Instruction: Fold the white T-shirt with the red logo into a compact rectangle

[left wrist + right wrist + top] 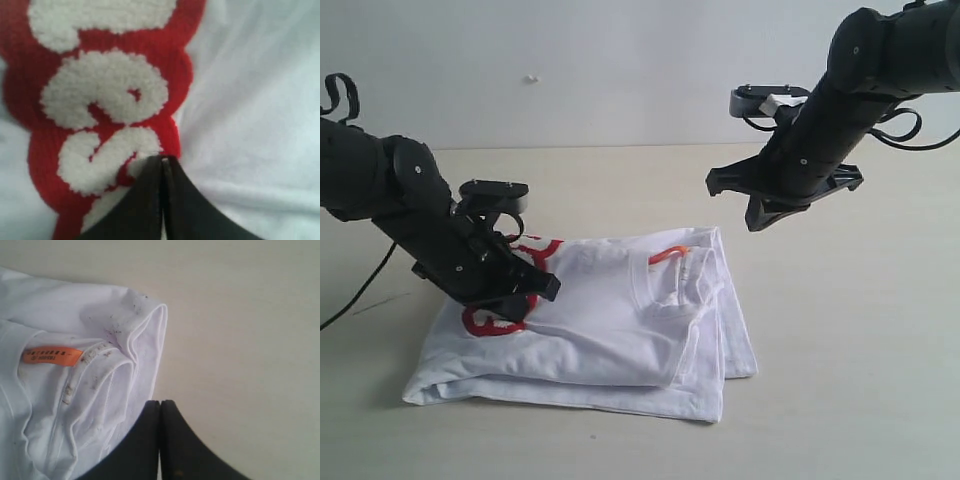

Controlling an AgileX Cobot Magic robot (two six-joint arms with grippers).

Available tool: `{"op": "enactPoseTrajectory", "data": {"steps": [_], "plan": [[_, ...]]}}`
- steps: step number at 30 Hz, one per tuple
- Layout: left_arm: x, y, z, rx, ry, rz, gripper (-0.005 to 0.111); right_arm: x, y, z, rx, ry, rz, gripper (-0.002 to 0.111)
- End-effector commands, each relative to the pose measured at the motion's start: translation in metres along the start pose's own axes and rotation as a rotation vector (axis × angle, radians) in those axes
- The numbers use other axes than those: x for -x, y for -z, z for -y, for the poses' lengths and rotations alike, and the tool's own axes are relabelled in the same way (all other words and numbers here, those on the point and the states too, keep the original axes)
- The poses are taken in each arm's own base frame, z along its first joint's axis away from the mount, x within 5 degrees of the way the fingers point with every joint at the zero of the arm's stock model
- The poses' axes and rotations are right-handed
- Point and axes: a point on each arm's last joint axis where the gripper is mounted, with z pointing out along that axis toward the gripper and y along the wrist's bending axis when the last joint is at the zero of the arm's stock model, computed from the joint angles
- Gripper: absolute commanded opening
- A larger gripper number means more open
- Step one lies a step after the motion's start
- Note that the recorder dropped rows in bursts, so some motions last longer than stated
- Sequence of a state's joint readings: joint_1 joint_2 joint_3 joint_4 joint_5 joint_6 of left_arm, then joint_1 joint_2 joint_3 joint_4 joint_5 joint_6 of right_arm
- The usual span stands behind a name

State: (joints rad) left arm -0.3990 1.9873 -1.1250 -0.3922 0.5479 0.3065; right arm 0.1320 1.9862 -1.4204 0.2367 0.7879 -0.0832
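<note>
While the white T-shirt [610,335] lies folded on the table [850,400], the left gripper [542,290] rests on its left end and the right gripper [758,220] hovers beyond. Left wrist: jaws pressed together at the edge of the red logo [25,115]; smooth gently, without dragging. Right wrist: jaws together, clear of the cloth.

In the exterior view the left arm [410,215] enters from the 9 o'clock edge and slopes down toward 4 o'clock, its wrist bent low. The left claw [532,290] sits at the end of it, down near the worktop, pointing toward 4 o'clock. Its fingers [142,205] are pressed flat together with no gap between them.

The right arm [860,80] comes in from the 1 o'clock corner and reaches down toward 7 o'clock. The right claw [760,218] hangs in the air, well above the worktop and well apart from the left claw. Its two dark fingers [187,450] also meet along one thin seam, holding nothing.
</note>
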Motion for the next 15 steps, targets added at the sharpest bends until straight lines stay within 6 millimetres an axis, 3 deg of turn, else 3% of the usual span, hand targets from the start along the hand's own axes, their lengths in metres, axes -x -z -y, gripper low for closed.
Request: {"op": "enactPoseTrajectory", "data": {"steps": [1,4,8,12,15], "plan": [[-0.001,0.023,0.001,0.009,-0.020,0.022,0.000,0.000,0.004,0.002,-0.003,0.000,-0.006,0.000],[0.007,0.040,0.004,0.027,-0.036,0.118,0.000,-0.004,0.002,0.002,0.004,-0.010,-0.029,0.000],[0.016,0.042,0.002,0.047,-0.010,0.238,0.000,-0.015,-0.011,-0.001,0.034,-0.020,-0.032,0.000],[0.020,0.027,-0.006,0.085,0.030,0.332,0.000,-0.021,-0.025,0.000,0.026,-0.023,-0.020,0.000],[0.019,0.002,-0.015,0.115,0.058,0.339,0.000,-0.020,-0.027,-0.001,0.026,-0.023,-0.009,0.000]]}}
